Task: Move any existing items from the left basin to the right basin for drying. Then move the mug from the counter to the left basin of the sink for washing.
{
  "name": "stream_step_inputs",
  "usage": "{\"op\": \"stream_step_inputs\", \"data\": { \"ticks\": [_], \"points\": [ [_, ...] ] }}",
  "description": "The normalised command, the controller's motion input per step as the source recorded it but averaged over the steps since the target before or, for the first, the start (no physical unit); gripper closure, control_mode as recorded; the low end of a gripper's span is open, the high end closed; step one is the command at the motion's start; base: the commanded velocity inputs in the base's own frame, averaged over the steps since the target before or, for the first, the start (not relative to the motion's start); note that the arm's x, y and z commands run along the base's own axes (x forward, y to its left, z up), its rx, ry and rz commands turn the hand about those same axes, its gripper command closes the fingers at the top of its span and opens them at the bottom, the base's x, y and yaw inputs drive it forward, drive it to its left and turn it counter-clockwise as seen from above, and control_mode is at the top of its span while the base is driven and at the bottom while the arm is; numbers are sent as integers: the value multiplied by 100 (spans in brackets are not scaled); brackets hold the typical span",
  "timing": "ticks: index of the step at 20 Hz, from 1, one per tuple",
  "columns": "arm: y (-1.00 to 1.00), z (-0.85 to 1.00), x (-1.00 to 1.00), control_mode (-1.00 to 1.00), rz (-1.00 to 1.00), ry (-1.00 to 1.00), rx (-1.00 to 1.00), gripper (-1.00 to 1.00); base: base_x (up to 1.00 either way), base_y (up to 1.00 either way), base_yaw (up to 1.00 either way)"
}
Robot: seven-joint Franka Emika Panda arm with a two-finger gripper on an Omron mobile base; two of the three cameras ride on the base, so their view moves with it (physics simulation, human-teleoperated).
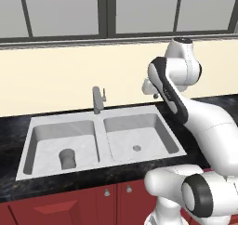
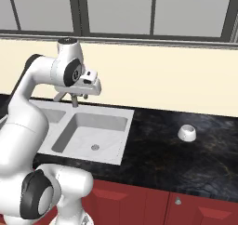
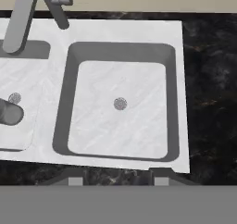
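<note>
The black speckled surface (image 2: 186,159) runs along the pale wall above red cabinet fronts (image 1: 69,205), beneath a row of windows (image 1: 107,10). Set into it is the pale grey double sink (image 1: 100,161), with a grey faucet (image 1: 97,100) at the middle of its back rim. The white arm (image 1: 204,126) rises beside the sink and holds its jaws (image 2: 74,102) high above the back rim of the right basin (image 3: 85,126); in the hand view, that basin lies directly below. The jaws stand partly spread with nothing between them. The right basin holds nothing but its small round drain (image 3: 120,103). In the left basin (image 1: 46,149), the dark grey cup (image 1: 68,158) stands upright near the front wall. The squat white mug (image 2: 187,133) sits on the surface well to the right of the sink, apart from everything else.
</note>
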Motion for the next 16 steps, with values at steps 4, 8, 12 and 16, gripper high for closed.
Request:
{"op": "stream_step_inputs", "data": {
  "ticks": [4, 8, 12, 16],
  "points": [
    [-15, -6, -5, -100, -3, 0, 0, -100, 0, 0, 0],
    [45, -29, -60, -100, 5, -11, -20, -100, 0, 0, 0],
    [89, -76, -78, -100, 13, -13, -23, -100, 0, 0, 0],
    [40, -74, -15, -100, 2, 6, 5, -100, 0, 0, 0]
  ]
}}
